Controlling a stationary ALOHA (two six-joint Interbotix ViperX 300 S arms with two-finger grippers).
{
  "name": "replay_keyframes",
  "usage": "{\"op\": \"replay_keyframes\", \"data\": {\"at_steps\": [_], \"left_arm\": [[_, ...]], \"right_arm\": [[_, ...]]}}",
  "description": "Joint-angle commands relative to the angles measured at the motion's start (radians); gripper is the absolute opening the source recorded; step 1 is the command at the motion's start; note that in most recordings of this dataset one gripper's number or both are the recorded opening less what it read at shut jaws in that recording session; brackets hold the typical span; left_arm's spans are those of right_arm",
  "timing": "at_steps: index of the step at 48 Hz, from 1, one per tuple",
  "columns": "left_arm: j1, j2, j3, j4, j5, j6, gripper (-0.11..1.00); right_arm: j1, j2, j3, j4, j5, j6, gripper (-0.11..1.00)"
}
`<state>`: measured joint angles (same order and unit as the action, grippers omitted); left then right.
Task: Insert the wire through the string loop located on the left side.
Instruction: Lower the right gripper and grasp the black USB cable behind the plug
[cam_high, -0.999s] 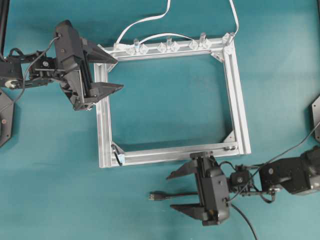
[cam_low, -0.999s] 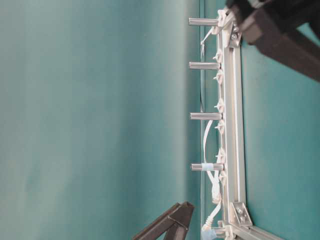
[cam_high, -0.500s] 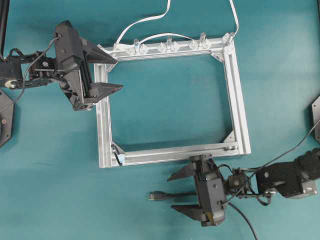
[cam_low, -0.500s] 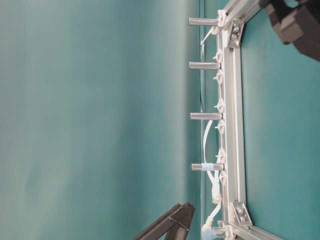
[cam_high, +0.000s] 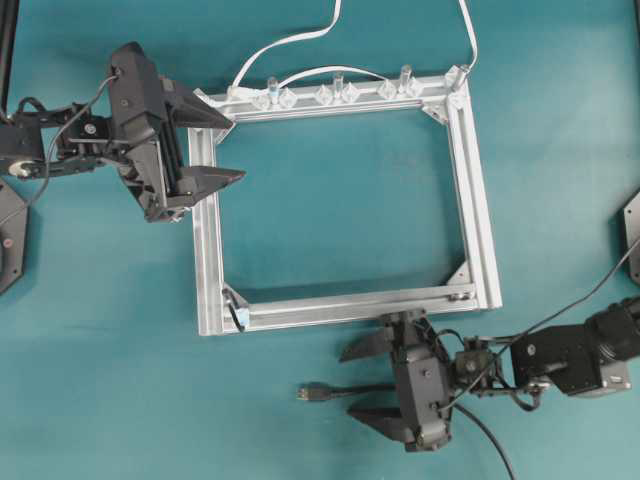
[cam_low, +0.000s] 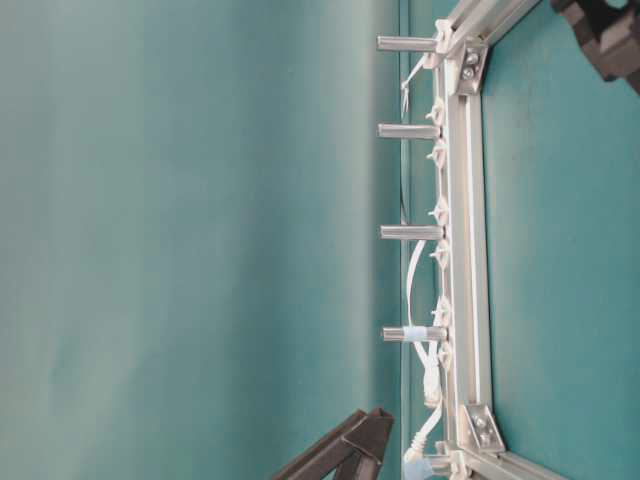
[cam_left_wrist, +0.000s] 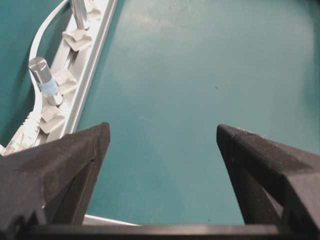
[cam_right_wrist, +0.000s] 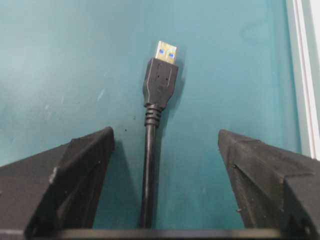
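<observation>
Wire (cam_high: 335, 392) lying on the bench near its front edge, plug (cam_right_wrist: 160, 80) free, straddled by wide-open right gripper (cam_high: 364, 380). Pick-up step, by the look. Next: close behind plug, carry to string loop (cam_high: 238, 316) at frame's (cam_high: 478, 220) front-left corner. Left gripper (cam_high: 226, 148) open, empty.

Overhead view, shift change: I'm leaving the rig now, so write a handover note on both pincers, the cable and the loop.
Left pincer: open, empty, over the rectangular aluminium frame's left rail.
Right pincer: open, straddling the long thin black wire, not gripping it.
The wire lies flat on the teal table in front of the frame, metal-tipped plug pointing left.
Tiny dark string loop: at the frame's near-left corner bracket, nothing through it.
Done: right pincer lined up on the wire.
Left: grasp, carry to the loop, thread.
</observation>
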<state>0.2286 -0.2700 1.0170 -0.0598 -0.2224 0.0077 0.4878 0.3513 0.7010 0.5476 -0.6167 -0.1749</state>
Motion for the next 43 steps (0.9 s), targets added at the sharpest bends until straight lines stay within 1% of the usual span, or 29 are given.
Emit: {"op": "replay_keyframes", "data": {"at_steps": [1,6,10,22,28,29,36,43], "left_arm": [[-0.003,-0.011,-0.009,0.003,-0.006,0.006,0.9],[-0.005,-0.011,-0.009,0.002,-0.005,0.006,0.9],[-0.005,-0.011,-0.012,0.002,-0.005,0.006,0.9],[-0.005,-0.011,-0.009,0.002,-0.006,0.006,0.9],[-0.003,-0.012,-0.009,0.002,-0.006,0.005,0.9],[-0.005,-0.012,-0.009,0.002,-0.006,0.006,0.9],[-0.005,-0.014,-0.008,0.002,-0.006,0.005,0.9],[-0.005,-0.014,-0.008,0.002,-0.006,0.005,0.9]], "right_arm": [[0.003,-0.012,-0.018,0.0,-0.002,-0.002,0.86],[0.005,-0.006,-0.028,0.002,0.012,-0.002,0.84],[0.005,-0.002,-0.04,0.002,0.026,-0.002,0.76],[0.003,0.017,-0.087,0.002,0.112,0.0,0.36],[0.003,0.015,-0.103,0.002,0.152,0.008,0.11],[0.005,0.017,-0.104,0.0,0.155,0.011,0.1],[0.005,0.014,-0.109,0.002,0.156,0.029,0.1],[0.002,0.006,-0.101,0.0,0.155,0.029,0.1]]}}
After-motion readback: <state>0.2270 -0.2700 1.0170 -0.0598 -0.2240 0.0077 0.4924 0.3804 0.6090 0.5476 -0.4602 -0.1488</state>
